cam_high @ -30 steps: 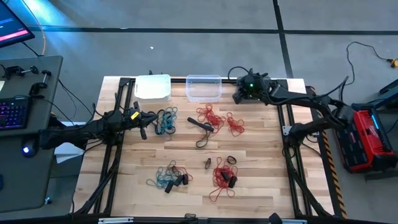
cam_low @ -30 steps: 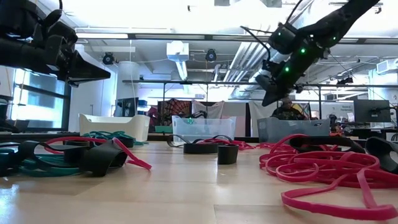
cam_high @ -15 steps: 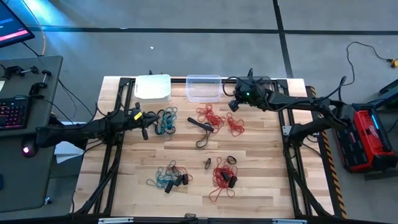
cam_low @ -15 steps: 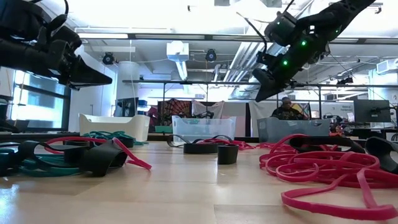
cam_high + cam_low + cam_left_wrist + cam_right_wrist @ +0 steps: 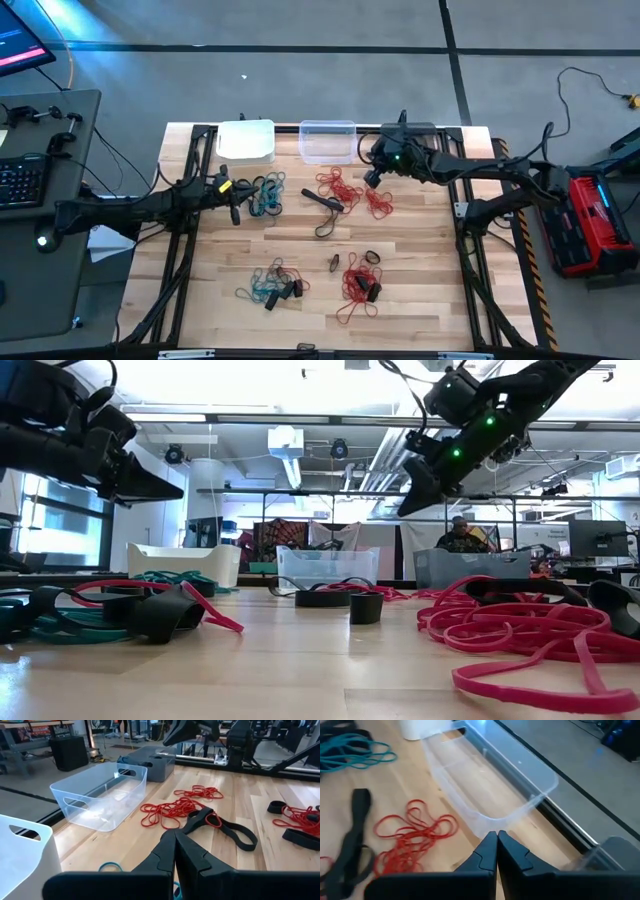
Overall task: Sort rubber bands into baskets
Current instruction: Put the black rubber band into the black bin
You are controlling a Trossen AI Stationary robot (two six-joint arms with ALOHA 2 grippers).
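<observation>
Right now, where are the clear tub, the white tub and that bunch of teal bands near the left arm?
clear tub (image 5: 327, 141): high view, on its see-through floor.
white tub (image 5: 246, 140): high view, middle of the tub.
teal bands (image 5: 264, 195): high view, on the tangled loops.

Rubber bands (image 5: 338, 187) bunched on table; baskets (image 5: 246, 140) along far edge.

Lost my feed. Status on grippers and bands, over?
Left gripper and right gripper shut, empty, above table. Rubber bands all on the wood; baskets hold none. Nothing in the way.
</observation>
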